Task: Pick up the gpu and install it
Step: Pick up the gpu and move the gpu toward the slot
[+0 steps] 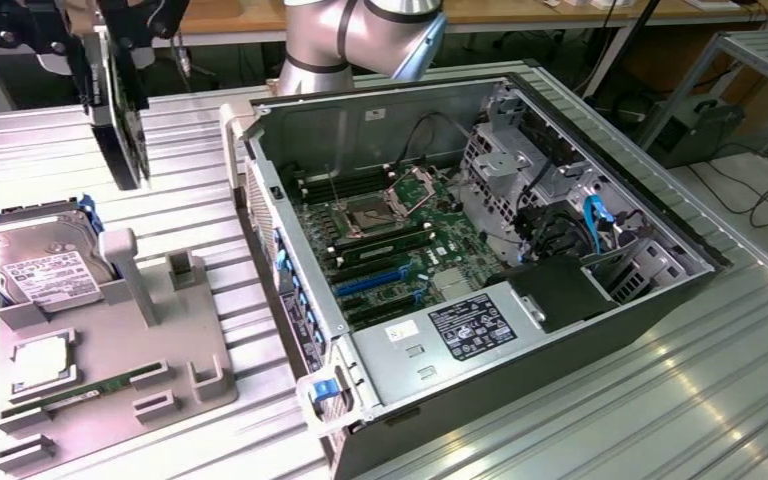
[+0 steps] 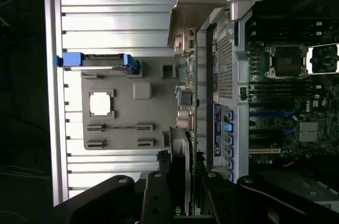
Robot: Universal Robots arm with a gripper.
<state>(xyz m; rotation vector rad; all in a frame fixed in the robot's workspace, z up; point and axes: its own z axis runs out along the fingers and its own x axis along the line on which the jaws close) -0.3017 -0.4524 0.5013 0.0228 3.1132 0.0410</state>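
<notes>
Gripper (image 1: 107, 40) clamped tight on the gpu (image 1: 120, 130)! The card hangs upright in mid-air, to the exterior view's left of the open computer case (image 1: 357, 130), gripped by 1 edge, probably so the lower edge is free for seating.

Legible text: "DELL" on the motherboard — the hard drive label (image 1: 44, 270) and power supply label (image 1: 471, 325) cannot be read.
</notes>
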